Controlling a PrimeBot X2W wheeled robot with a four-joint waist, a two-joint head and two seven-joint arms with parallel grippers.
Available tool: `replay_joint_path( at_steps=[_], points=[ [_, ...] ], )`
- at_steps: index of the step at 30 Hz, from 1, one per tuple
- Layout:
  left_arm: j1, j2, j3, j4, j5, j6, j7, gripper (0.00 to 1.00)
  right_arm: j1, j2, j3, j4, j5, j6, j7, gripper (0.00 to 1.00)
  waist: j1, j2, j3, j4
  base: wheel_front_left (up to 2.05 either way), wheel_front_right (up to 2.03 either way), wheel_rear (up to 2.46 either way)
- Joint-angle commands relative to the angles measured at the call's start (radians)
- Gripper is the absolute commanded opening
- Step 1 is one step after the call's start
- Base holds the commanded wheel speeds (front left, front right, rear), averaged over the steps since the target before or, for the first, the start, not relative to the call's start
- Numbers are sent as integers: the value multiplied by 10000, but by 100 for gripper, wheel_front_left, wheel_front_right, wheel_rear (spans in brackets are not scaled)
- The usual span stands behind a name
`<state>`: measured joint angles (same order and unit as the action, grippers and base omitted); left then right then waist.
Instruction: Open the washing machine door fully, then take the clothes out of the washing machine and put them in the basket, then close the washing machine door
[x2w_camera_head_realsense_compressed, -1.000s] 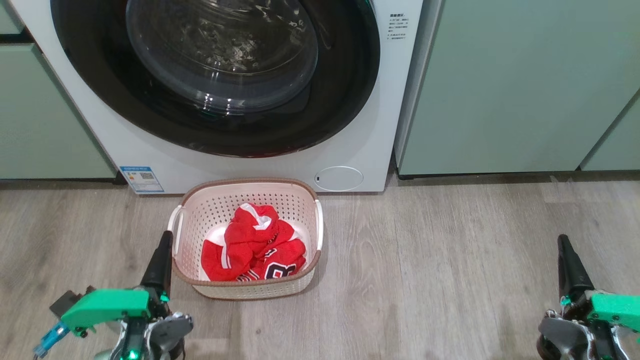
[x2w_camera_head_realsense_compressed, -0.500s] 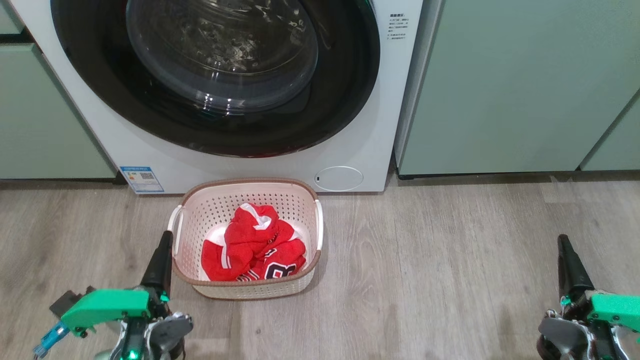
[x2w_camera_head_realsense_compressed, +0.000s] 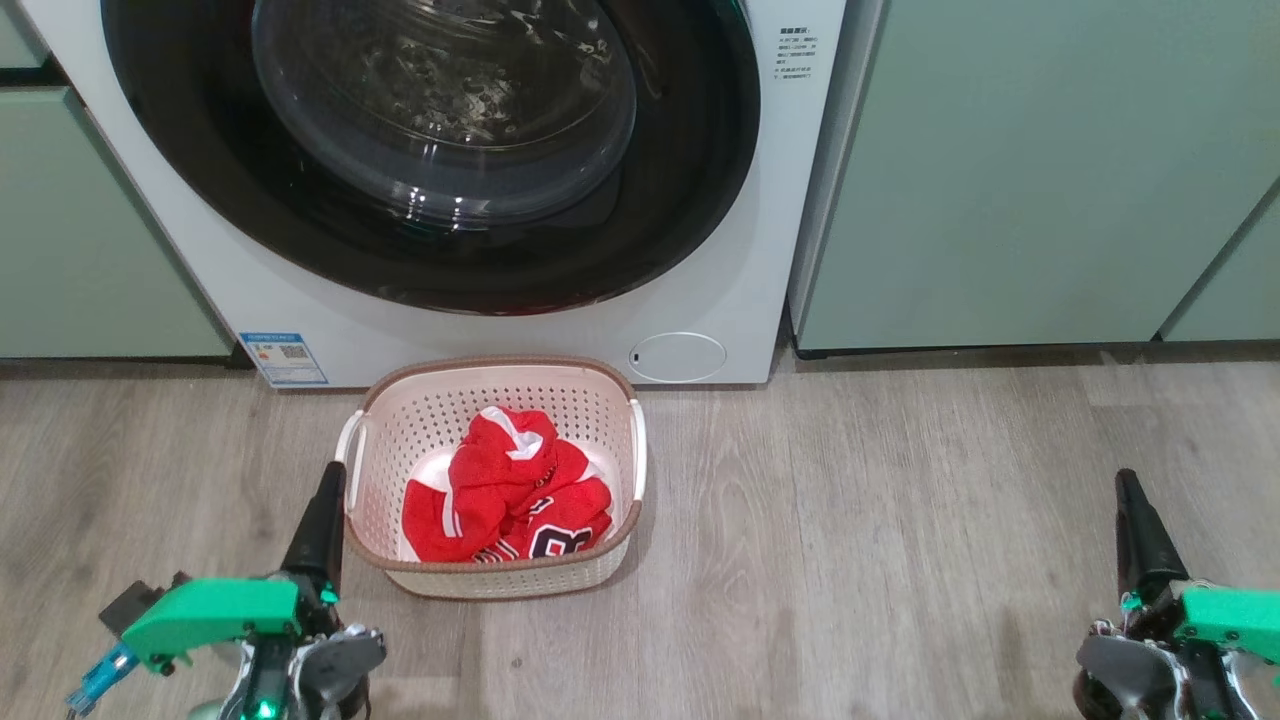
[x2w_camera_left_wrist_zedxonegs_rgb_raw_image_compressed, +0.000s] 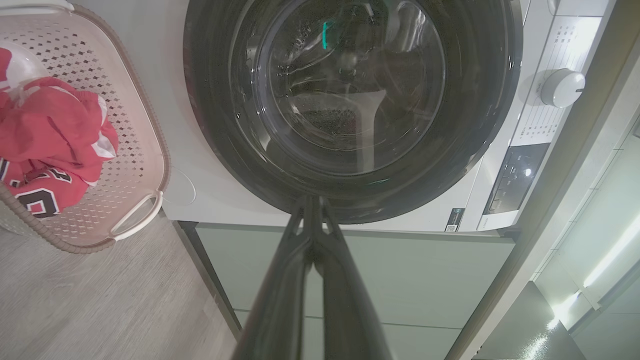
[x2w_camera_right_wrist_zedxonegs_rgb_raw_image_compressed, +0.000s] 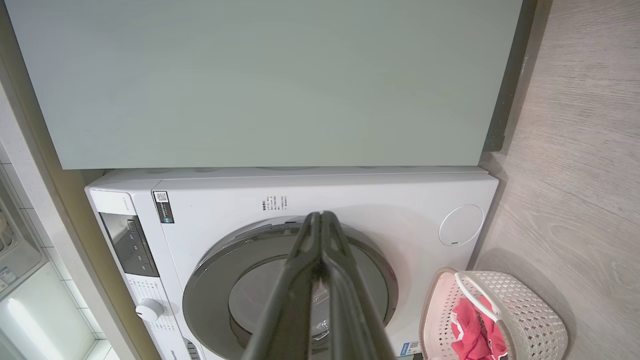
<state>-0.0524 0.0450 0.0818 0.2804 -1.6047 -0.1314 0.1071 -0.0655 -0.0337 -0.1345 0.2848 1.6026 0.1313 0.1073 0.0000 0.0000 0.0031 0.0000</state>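
Note:
The white washing machine (x2w_camera_head_realsense_compressed: 720, 250) fills the upper head view, and its black-rimmed glass door (x2w_camera_head_realsense_compressed: 430, 150) lies flush against the front. The red clothes (x2w_camera_head_realsense_compressed: 510, 490) lie bunched in the cream basket (x2w_camera_head_realsense_compressed: 500, 372) on the floor just before the machine. My left gripper (x2w_camera_head_realsense_compressed: 330, 475) hangs shut beside the basket's left handle, holding nothing. My right gripper (x2w_camera_head_realsense_compressed: 1128, 483) is shut over bare floor at the far right, well away from the basket. The left wrist view looks past the shut fingertips (x2w_camera_left_wrist_zedxonegs_rgb_raw_image_compressed: 312, 200) at the door (x2w_camera_left_wrist_zedxonegs_rgb_raw_image_compressed: 350, 100), basket (x2w_camera_left_wrist_zedxonegs_rgb_raw_image_compressed: 145, 150) and clothes (x2w_camera_left_wrist_zedxonegs_rgb_raw_image_compressed: 45, 140).
Pale green cabinets (x2w_camera_head_realsense_compressed: 1030, 170) flank the machine on both sides. A small round white service flap (x2w_camera_head_realsense_compressed: 678, 357) sits at the machine's lower right, and a blue-white label (x2w_camera_head_realsense_compressed: 283, 359) at its lower left. Wood-look floor (x2w_camera_head_realsense_compressed: 850, 530) stretches between the basket and my right gripper.

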Motion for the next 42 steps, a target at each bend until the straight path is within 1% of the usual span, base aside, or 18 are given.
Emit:
replay_joint_path(
  at_steps=[1, 42],
  points=[
    [-556, 52, 320, -355, -40, 8, 61, 0, -424, -166, 208, -401, 62, -6, 58, 0, 0, 0, 0, 0, 0, 0, 0],
    [-556, 52, 319, -355, -41, 8, 60, 0, -424, -166, 209, -401, 62, -6, 58, 0, 0, 0, 0, 0, 0, 0, 0]
  ],
)
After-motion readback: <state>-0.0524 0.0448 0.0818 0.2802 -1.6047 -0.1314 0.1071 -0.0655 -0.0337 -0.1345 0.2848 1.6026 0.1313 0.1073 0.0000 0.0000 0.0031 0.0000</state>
